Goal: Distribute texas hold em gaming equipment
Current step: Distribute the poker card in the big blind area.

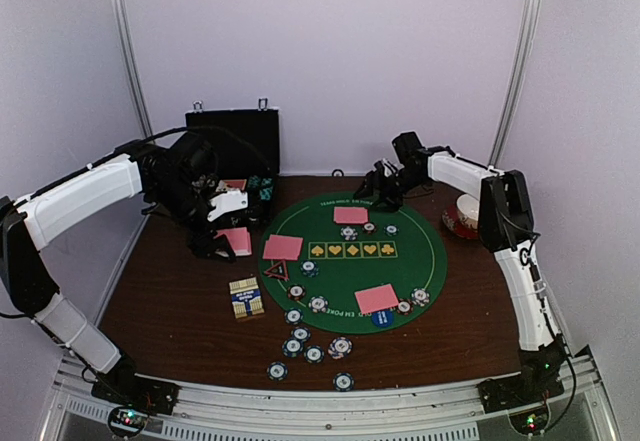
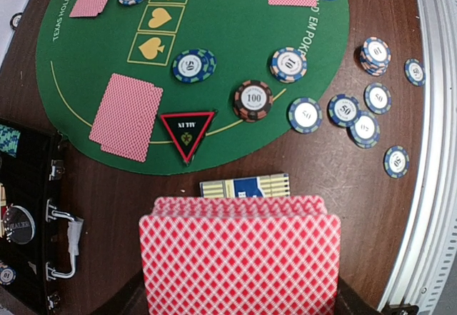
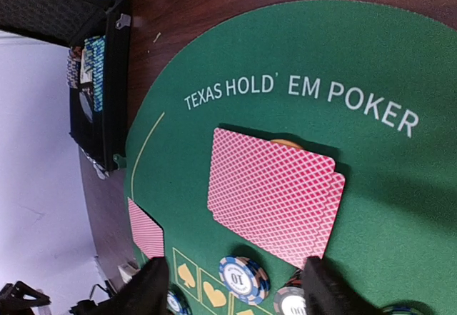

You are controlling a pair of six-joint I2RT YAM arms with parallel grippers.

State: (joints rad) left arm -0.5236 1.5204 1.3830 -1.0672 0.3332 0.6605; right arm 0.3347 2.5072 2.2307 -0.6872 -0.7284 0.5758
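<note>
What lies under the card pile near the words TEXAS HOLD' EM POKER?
An orange disc peeks from under the card pile; only its edge shows. The rest, and any print on it, is covered.

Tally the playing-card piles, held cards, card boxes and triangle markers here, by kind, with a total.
Playing-card piles on the green mat: 3
Held card fan: 1
Card box: 1
All-in triangle: 1
Total: 6

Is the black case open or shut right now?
Open. The black case has one half standing upright at the back, and teal chips show inside it.
</note>
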